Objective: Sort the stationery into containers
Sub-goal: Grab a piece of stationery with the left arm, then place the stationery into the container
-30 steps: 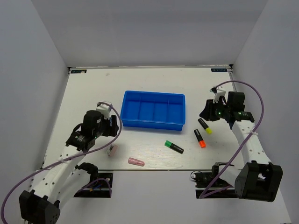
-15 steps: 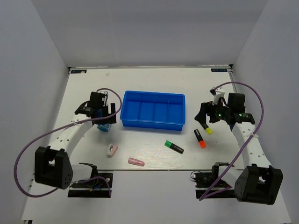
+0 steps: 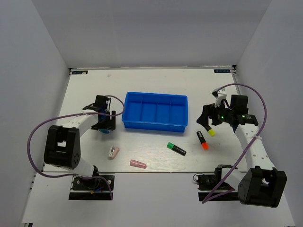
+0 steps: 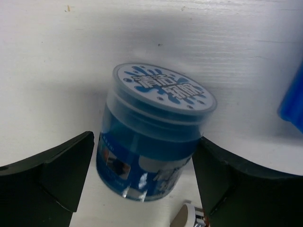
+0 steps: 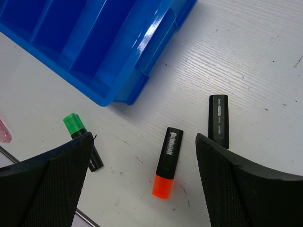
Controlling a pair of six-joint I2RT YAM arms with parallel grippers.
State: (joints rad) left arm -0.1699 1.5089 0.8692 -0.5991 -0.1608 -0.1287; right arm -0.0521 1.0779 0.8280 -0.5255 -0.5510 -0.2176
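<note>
**A:** What's changed on the left?

**B:** The left gripper (image 4: 147,182) has turned and dropped towards the desk (image 3: 156,80). It's spread wide, straddling the round blue jar (image 4: 156,142), not clamped.

**A:** And nearby?

**B:** The blue tray (image 3: 156,96) sits just right of it, with a white piece (image 3: 113,152) and a pink capsule (image 3: 138,164) nearer the bases.

**A:** The right gripper (image 5: 142,177)?

**B:** It has barely moved and gapes empty. The orange highlighter (image 5: 166,163) lies beneath it, the green highlighter (image 5: 80,135) left of it. Its finger hides the yellow highlighter (image 5: 218,120)'s coloured end.

White arms (image 3: 253,144) — black joints (image 3: 239,101), looping purple cables (image 3: 239,84)
</note>
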